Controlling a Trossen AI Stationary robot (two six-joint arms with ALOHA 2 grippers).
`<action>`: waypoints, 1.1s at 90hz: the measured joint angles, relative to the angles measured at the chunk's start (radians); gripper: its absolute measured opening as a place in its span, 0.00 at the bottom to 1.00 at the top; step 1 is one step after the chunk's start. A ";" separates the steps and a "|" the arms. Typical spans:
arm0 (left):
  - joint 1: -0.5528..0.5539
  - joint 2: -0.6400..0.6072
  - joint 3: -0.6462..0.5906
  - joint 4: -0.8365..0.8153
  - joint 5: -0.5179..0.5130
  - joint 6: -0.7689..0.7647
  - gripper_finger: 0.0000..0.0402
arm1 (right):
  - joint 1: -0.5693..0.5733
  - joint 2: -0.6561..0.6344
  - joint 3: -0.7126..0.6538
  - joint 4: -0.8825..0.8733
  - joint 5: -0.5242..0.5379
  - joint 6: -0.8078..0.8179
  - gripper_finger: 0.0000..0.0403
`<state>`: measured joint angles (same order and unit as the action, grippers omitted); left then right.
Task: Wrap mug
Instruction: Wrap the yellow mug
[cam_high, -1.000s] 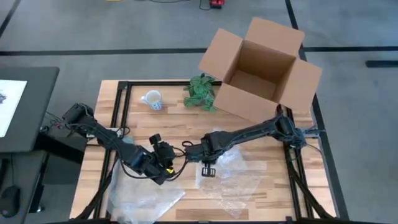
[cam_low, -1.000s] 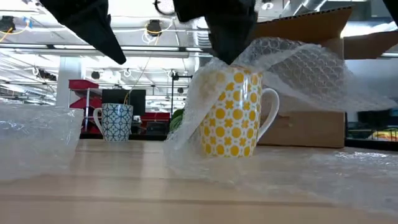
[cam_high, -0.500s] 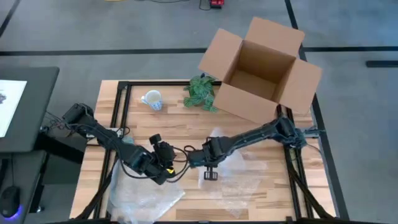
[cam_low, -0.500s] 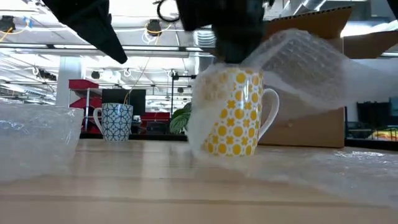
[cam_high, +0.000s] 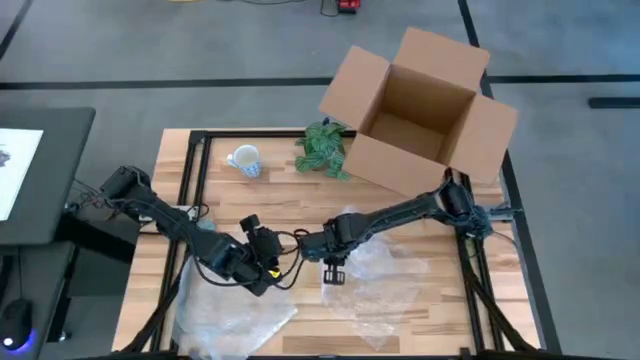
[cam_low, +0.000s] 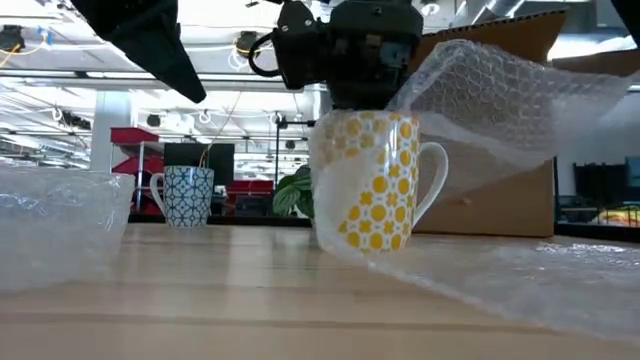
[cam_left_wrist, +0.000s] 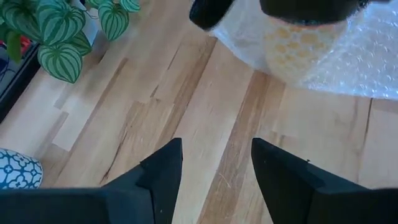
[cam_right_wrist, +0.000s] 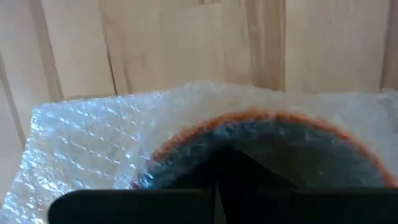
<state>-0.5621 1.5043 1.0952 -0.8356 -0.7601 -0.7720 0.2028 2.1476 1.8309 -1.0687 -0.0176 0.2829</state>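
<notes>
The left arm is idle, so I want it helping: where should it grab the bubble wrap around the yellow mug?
Probably the loose flap of bubble wrap lifted off the yellow mug beyond its handle, pinched edge-on. The right gripper already occupies the rim; the left gripper hovers open nearby.

A wooden table (cam_high: 300, 215) carries everything. At its back right corner sits an open cardboard box (cam_high: 420, 110), partly overhanging the edge. Just left of the box stands a small plant (cam_high: 322, 148), and left of the plant, near the back, a mug (cam_high: 244, 160) stands alone. Near the table's middle, toward the front, a second mug (cam_low: 378, 180) stands upright on a sheet of bubble wrap (cam_high: 375, 285) that spreads to the right and front. The right gripper (cam_high: 334, 262) sits directly above this mug. The left gripper (cam_high: 268, 262) is just left of it, above bare wood. Another bubble wrap sheet (cam_high: 235, 318) lies at the front left.
</notes>
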 joint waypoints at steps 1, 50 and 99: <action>0.000 0.000 0.000 0.000 0.000 0.000 0.43 | 0.001 -0.001 0.006 -0.005 0.000 -0.001 0.00; 0.000 0.000 0.000 0.000 0.001 0.001 0.43 | 0.023 -0.047 -0.012 -0.071 0.082 0.082 0.00; 0.000 0.000 0.000 0.007 0.000 0.008 0.43 | -0.006 -0.054 -0.072 0.038 0.045 0.045 0.00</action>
<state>-0.5625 1.5047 1.0954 -0.8283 -0.7601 -0.7636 0.1964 2.0937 1.7588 -1.0307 0.0274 0.3278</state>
